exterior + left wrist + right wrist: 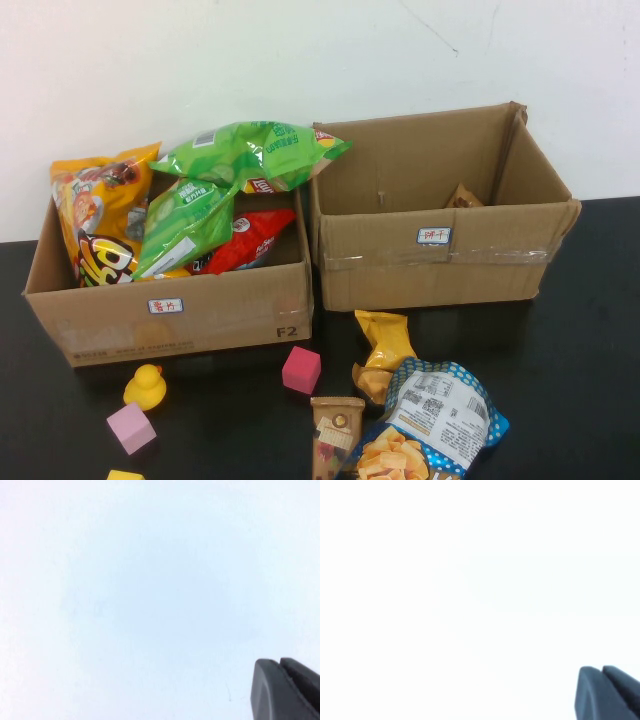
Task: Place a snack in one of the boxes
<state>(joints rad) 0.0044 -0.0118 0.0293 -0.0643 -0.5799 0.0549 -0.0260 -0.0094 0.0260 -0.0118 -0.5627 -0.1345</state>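
Two open cardboard boxes stand at the back of the black table. The left box (180, 320) holds an orange chip bag (95, 215), two green bags (250, 150) and a red bag (250, 240). The right box (440, 260) holds one small brown packet (463, 197). In front lie a yellow snack packet (385, 345), a blue-and-white chips bag (430, 420) and a brown packet (335, 430). Neither arm shows in the high view. My left gripper (279, 664) is shut and empty, facing a blank white surface. My right gripper (601, 670) is shut and empty, also facing blank white.
A yellow rubber duck (146, 386), a magenta cube (301, 369), a pale pink cube (131, 427) and a yellow block (125, 475) lie on the table in front of the left box. A white wall rises behind the boxes.
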